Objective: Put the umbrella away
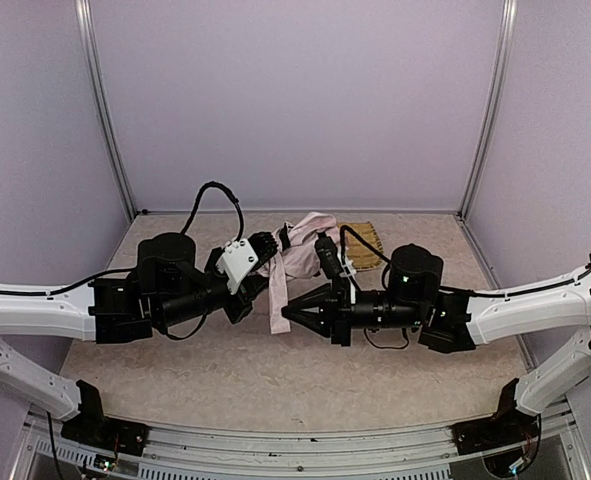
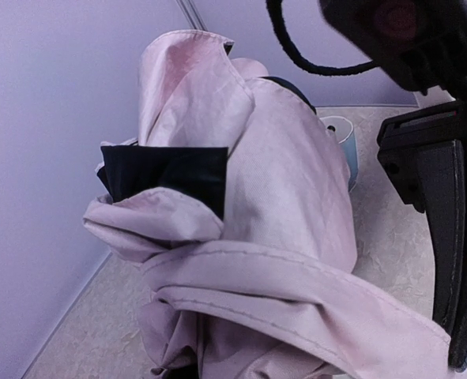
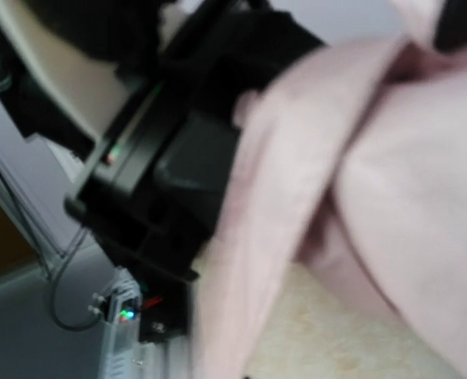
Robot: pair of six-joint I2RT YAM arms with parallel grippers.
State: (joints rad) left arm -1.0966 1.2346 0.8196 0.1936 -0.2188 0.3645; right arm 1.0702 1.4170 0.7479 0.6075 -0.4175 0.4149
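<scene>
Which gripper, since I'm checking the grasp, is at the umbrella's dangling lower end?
The right gripper, pointing left at the hanging strip of the umbrella; the left gripper is farther back at the bunched fabric.

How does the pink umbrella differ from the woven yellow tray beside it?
The umbrella is matte pale-pink fabric; the tray is woven and yellow. The umbrella is bunched in loose folds, with one strip trailing nearer; the tray lies flat on the table. The umbrella looks larger than the visible part of the tray. Both are at the table's far middle.
</scene>
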